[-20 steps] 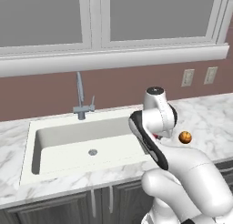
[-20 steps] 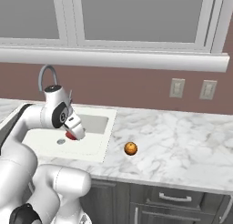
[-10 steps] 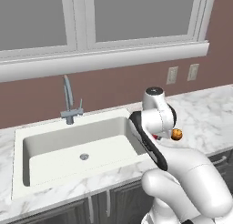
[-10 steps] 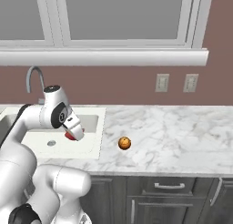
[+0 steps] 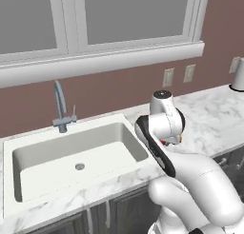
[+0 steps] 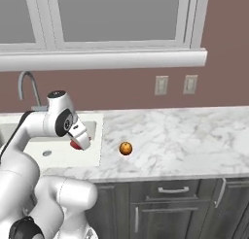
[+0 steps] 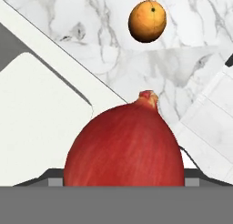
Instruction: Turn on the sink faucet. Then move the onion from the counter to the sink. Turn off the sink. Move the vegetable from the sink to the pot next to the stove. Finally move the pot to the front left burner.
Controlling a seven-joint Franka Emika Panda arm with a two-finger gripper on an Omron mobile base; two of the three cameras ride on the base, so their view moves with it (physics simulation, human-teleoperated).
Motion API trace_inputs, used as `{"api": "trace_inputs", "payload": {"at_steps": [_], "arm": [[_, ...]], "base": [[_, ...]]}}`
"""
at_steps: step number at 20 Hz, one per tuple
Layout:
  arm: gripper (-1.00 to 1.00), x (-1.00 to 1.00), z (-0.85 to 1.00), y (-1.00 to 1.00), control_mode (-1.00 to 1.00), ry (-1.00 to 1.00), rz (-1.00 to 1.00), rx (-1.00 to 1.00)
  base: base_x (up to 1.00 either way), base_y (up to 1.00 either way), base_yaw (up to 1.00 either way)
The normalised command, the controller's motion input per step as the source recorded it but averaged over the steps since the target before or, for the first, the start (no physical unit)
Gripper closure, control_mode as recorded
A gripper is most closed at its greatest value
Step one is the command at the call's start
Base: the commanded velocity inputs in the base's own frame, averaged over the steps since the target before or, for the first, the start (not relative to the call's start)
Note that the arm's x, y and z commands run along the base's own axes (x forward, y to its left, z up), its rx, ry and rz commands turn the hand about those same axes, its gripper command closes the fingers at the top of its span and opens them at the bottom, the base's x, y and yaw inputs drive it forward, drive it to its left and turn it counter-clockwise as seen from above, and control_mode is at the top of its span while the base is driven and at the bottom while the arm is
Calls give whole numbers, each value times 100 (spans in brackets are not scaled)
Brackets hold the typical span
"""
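The pincer [image 6: 78, 145] is grasping the onion [image 7: 125, 146] above the desk's [image 6: 185, 136] edge, with the sink [image 6: 58, 153] lying just beside.

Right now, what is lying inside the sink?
Inside the sink I see bare cream floor and a small round drain. Its right end is in view too, and is empty.

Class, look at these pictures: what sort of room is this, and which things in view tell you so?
A kitchen, rendered rather than real. The signs: a cream sink with a gooseneck faucet set in a marble counter under a window, dark cabinet drawers below, and an onion close before the hand camera.
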Motion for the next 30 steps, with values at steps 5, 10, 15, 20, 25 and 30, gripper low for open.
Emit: {"api": "trace_inputs", "payload": {"at_steps": [5, 10, 15, 20, 25, 30], "arm": [[100, 0, 0, 0, 100, 0, 0, 0], [100, 0, 0, 0, 100, 0, 0, 0], [100, 0, 0, 0, 100, 0, 0, 0], [100, 0, 0, 0, 100, 0, 0, 0], [100, 0, 0, 0, 100, 0, 0, 0], [100, 0, 0, 0, 100, 0, 0, 0]], "base": [[-3, -50, -29], [0, -44, -33], [0, -60, -34], [0, -51, -38], [0, -41, -40], [-5, -35, -43]]}}
